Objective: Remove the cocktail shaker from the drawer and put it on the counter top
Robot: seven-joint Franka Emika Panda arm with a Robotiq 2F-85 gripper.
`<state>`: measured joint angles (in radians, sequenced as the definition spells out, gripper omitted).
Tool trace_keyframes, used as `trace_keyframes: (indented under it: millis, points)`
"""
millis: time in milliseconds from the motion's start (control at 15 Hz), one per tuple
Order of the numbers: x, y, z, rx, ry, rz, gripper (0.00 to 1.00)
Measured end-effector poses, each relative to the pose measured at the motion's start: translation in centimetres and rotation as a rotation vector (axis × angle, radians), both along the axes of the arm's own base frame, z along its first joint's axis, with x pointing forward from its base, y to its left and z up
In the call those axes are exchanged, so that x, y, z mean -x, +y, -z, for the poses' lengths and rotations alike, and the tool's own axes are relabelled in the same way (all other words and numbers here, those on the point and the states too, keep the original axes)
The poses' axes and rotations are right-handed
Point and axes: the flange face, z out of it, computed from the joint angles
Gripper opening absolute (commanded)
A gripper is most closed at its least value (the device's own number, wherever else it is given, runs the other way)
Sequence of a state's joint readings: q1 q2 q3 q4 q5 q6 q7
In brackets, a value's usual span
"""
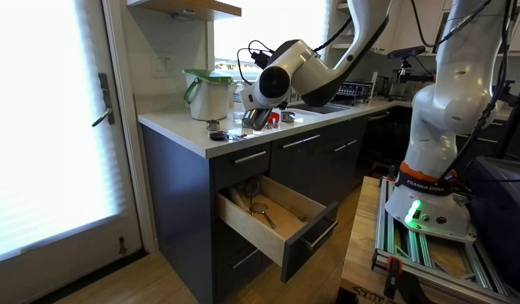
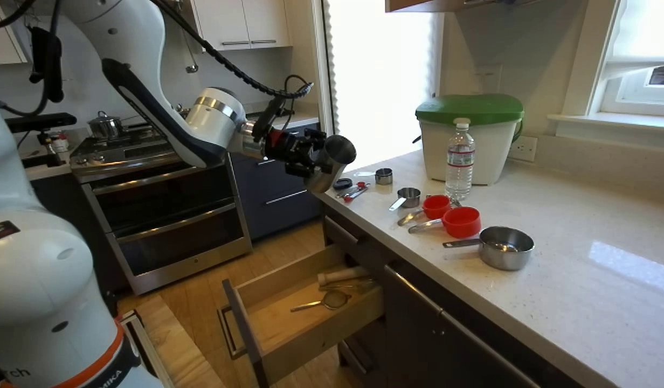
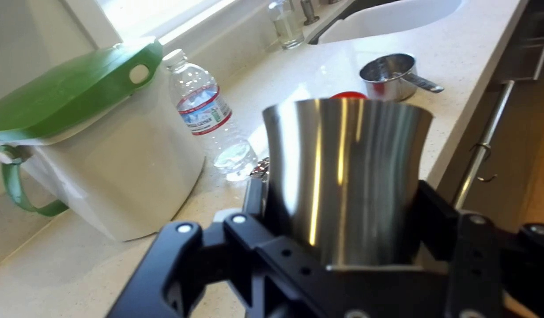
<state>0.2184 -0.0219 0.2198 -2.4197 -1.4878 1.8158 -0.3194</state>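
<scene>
Evidently, the cocktail shaker point(image 3: 347, 176) is out of the drawer point(image 1: 251, 229), clamped in the gripper point(image 3: 341, 203) and tilted, with only counter top point(image 2: 580, 221) placement and release left.

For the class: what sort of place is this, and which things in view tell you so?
Most likely a kitchen: there is an oven, a sink set into the white counter top, and red measuring cups on that counter top.
</scene>
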Motion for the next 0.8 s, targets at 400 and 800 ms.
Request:
trace_keyframes:
  millis: [400,800]
  points:
    - [-4.5,-2.8,0.3,-0.141,0.102,0.247,0.56]
    - [-8.0,-3.8,-1.2,-0.231,0.074,0.402,0.56]
